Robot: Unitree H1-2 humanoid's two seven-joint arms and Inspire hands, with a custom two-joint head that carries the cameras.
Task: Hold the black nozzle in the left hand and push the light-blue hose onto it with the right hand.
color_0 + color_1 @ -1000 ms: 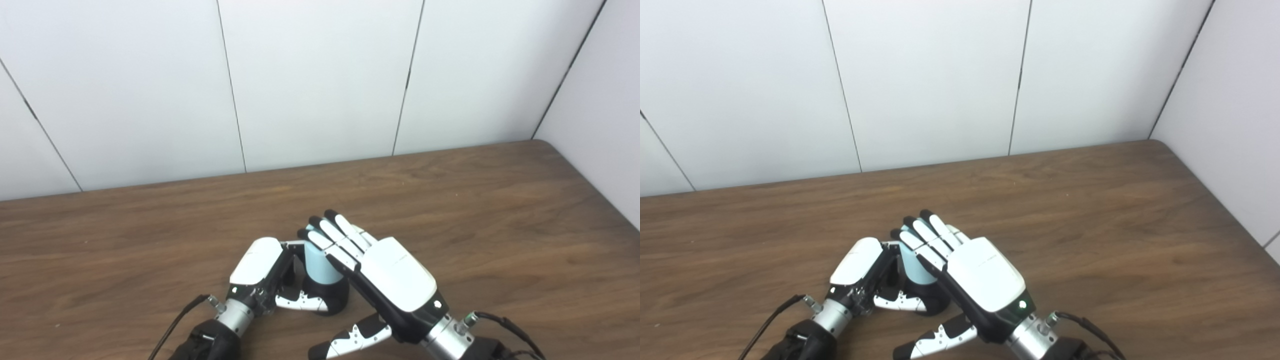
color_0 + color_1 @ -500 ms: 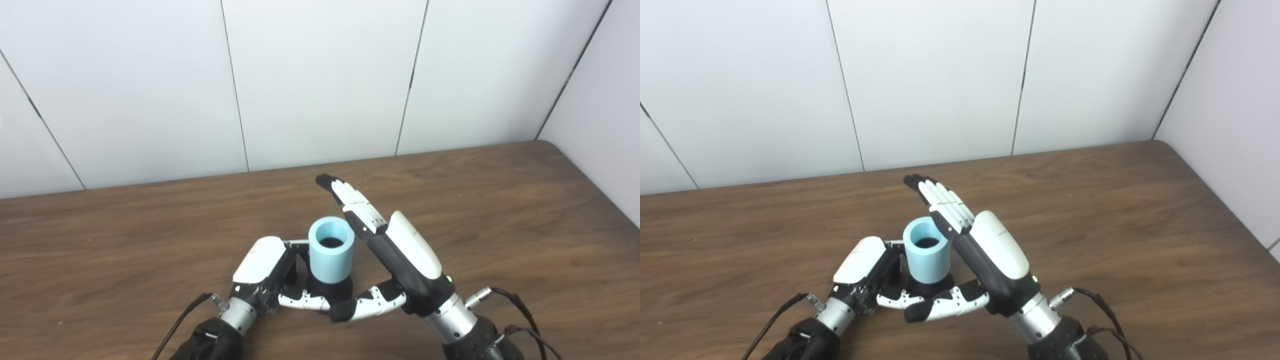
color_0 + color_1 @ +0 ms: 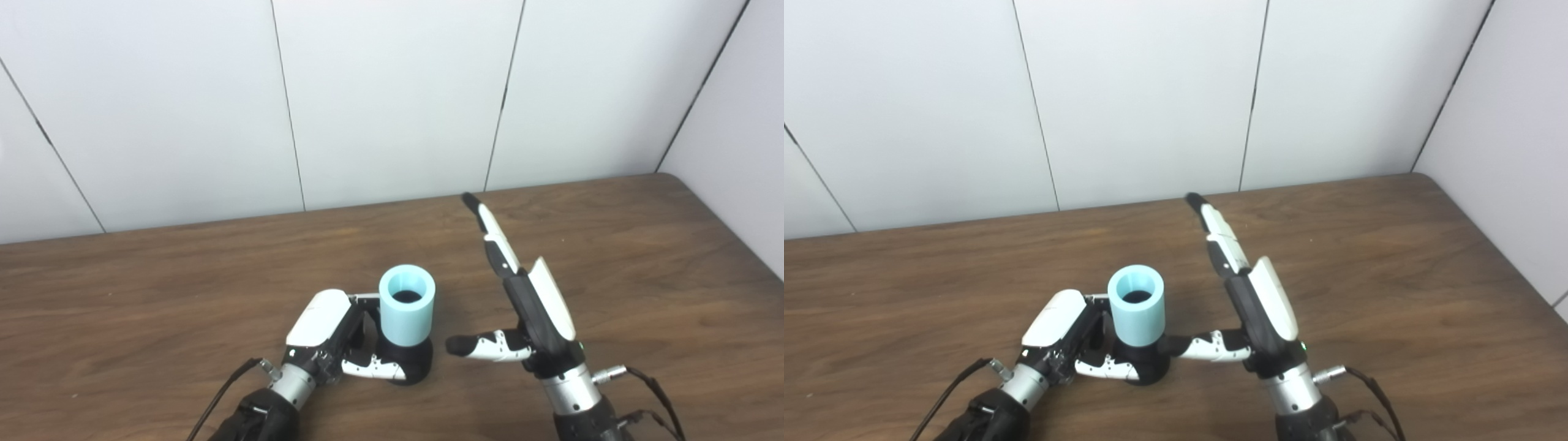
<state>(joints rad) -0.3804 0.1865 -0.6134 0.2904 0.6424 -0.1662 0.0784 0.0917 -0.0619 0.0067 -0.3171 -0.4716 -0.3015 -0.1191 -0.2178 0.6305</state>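
The light-blue hose [image 3: 407, 304], a short wide tube, stands upright on the black nozzle [image 3: 409, 364], its open end facing up. My left hand [image 3: 334, 335] is wrapped around the nozzle's base, thumb across the front. My right hand [image 3: 527, 300] is to the right of the hose, apart from it, open and edge-on with fingers straight toward the wall. Its thumb points left toward the nozzle without touching it.
The brown wooden table [image 3: 643, 257] runs back to a white panelled wall [image 3: 392, 98], with another white wall on the right. Black cables trail from both wrists near the bottom edge.
My right hand has lifted off the top of the hose, turned edge-on and moved away to the right. The hose and nozzle stay in my left hand. The camera shifted slightly.
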